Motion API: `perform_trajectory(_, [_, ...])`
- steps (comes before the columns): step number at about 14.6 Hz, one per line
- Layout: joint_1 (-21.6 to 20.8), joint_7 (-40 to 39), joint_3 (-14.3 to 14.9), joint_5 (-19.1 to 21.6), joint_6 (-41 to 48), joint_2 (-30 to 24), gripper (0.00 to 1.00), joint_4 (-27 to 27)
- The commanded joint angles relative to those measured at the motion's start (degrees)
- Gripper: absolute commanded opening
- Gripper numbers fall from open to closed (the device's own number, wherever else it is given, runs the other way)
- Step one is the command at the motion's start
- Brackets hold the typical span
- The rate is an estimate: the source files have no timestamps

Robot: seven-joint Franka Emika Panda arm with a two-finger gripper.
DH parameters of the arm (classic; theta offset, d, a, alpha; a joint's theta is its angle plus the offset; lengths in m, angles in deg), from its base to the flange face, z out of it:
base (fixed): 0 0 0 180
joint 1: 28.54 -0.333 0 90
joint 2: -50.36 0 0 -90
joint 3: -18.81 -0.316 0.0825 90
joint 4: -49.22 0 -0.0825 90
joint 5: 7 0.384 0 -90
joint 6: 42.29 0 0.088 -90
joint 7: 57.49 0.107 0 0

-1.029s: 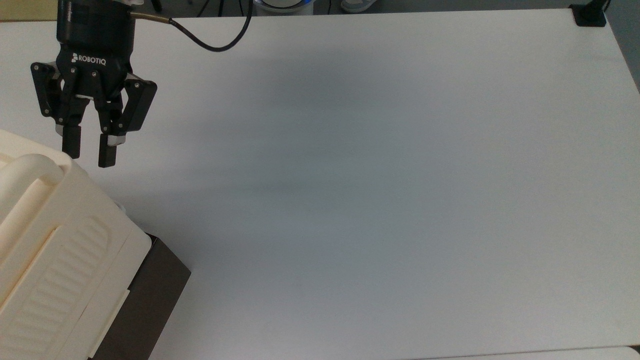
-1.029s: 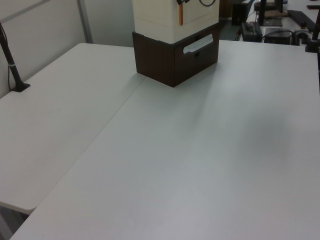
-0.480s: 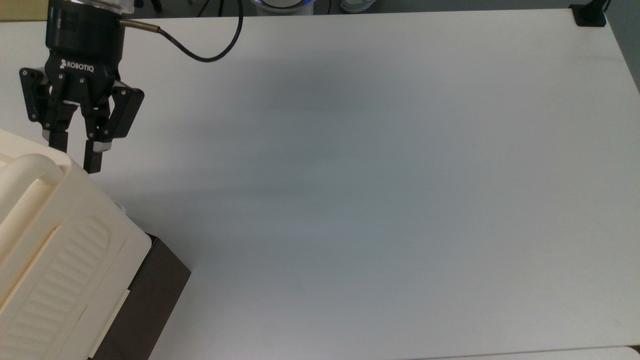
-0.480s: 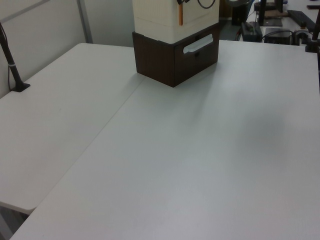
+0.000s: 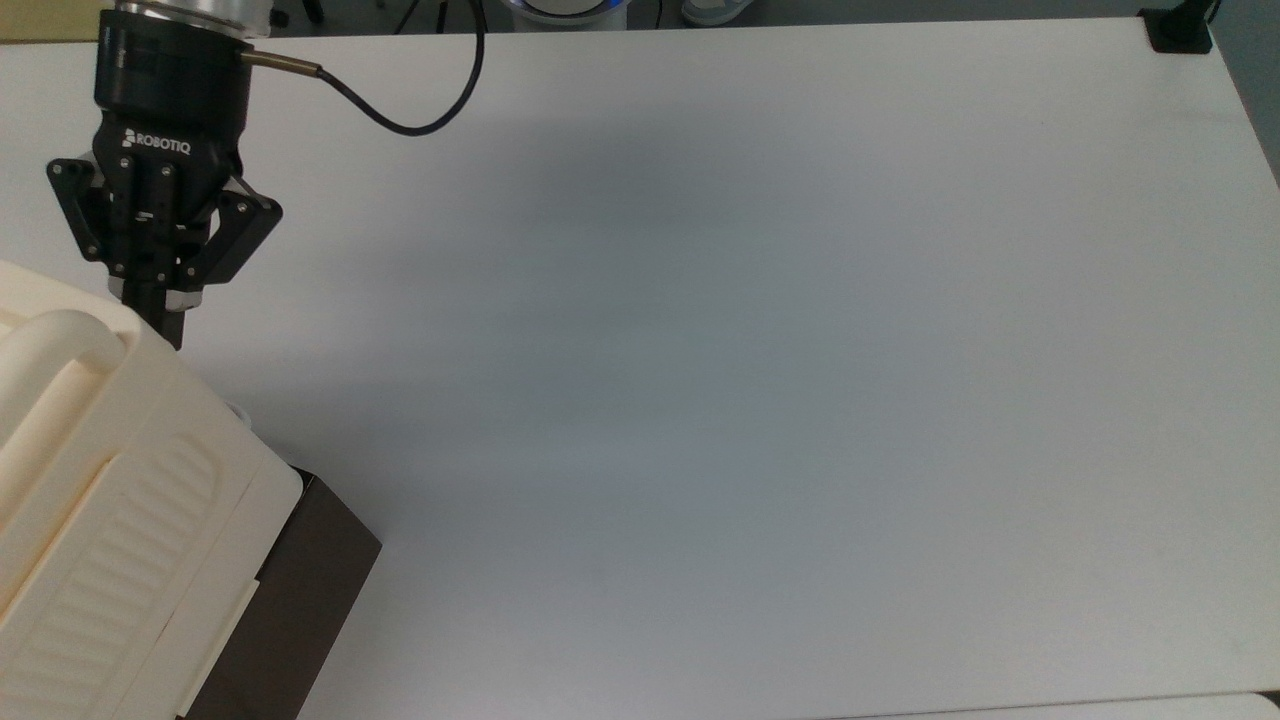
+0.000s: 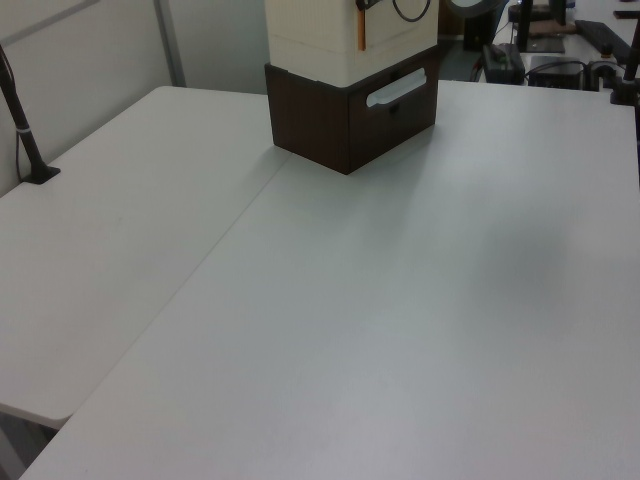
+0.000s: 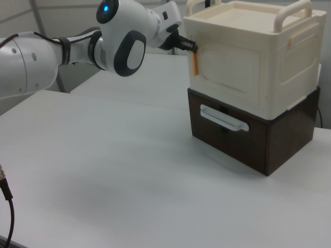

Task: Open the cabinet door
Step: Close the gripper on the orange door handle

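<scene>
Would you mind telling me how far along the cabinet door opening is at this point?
Done: the claw has reached the orange handle at the edge of the cabinet door; its fingers look closed together in the top view. In hand: securing that grip. Left: the door sits flush with the cream cabinet, so the pull open has not started.

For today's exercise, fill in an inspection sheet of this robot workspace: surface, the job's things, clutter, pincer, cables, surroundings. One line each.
Surface: white table, bare across its middle.
Job's things: cabinet door, a flat cream panel with a rounded recess, lies flush with the cream cabinet; an orange handle runs along its edge at the right view's left.
Clutter: nothing seen.
Pincer: pincer closed, at the orange handle by the cabinet's upper corner.
Cables: black cable loops from the wrist.
Surroundings: dark brown drawer unit under the cabinet; black post clamped at the table edge.
</scene>
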Motion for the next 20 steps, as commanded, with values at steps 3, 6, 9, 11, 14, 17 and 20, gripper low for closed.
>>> perform_trajectory(3, [0.4, 0.9, 0.6, -0.1, -1.2, 0.7, 0.00, -0.7])
perform_trajectory(6, [0.6, 0.6, 0.6, 0.0, -1.1, 0.3, 0.00, -0.4])
perform_trajectory(9, [1.5, 0.6, 0.6, 0.2, -0.1, -1.6, 0.00, 0.8])
perform_trajectory(11, [1.7, 1.0, 0.5, 0.5, 3.0, -2.9, 0.00, 1.9])
perform_trajectory(14, [1.9, 1.0, 0.5, 0.6, 8.5, -4.4, 0.00, 1.9])
perform_trajectory(17, [2.6, 0.8, 0.5, 0.6, 15.2, -6.1, 0.00, 1.9])
perform_trajectory(20, [2.6, 0.7, 0.5, 0.6, 20.0, -7.5, 0.00, 1.9])
